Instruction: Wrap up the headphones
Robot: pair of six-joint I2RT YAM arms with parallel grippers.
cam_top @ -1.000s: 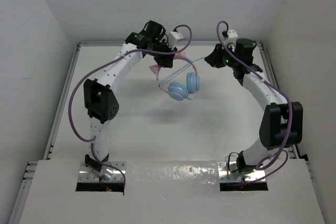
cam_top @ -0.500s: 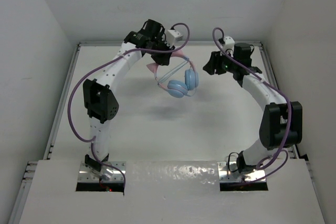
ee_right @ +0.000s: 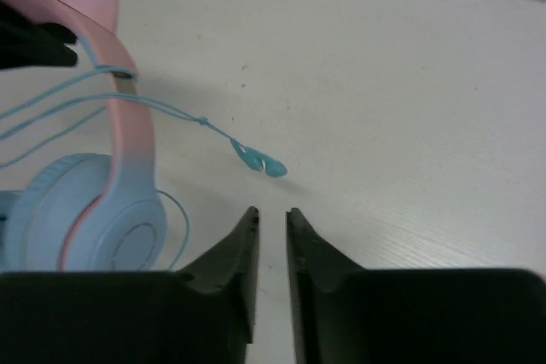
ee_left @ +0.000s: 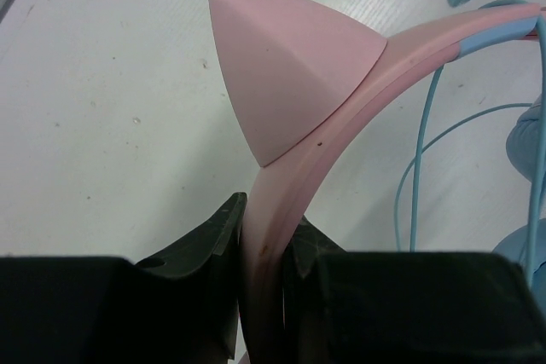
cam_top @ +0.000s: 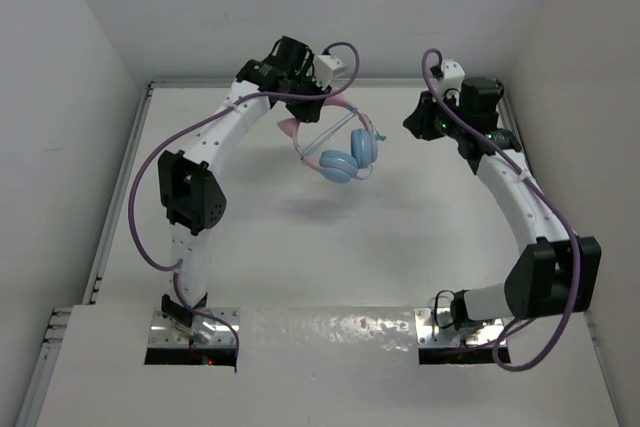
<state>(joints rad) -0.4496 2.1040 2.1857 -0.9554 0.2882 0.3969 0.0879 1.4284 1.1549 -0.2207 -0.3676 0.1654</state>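
Over the last second we see the right gripper (ee_right: 271,215) draw back toward the upper right of the overhead frame. Its fingers are nearly closed on nothing, and the plug (ee_right: 260,162) dangles free. We judge the winding mostly laid, with the loose end left to tuck. The left gripper (ee_left: 266,210) clamps the smooth pink band (ee_left: 341,100) below its pointed ear (ee_left: 290,66). It holds the headphones (cam_top: 345,152) aloft at upper centre, the thin teal cord (ee_right: 162,108) looped across and the round cups (ee_right: 94,219) matte blue.
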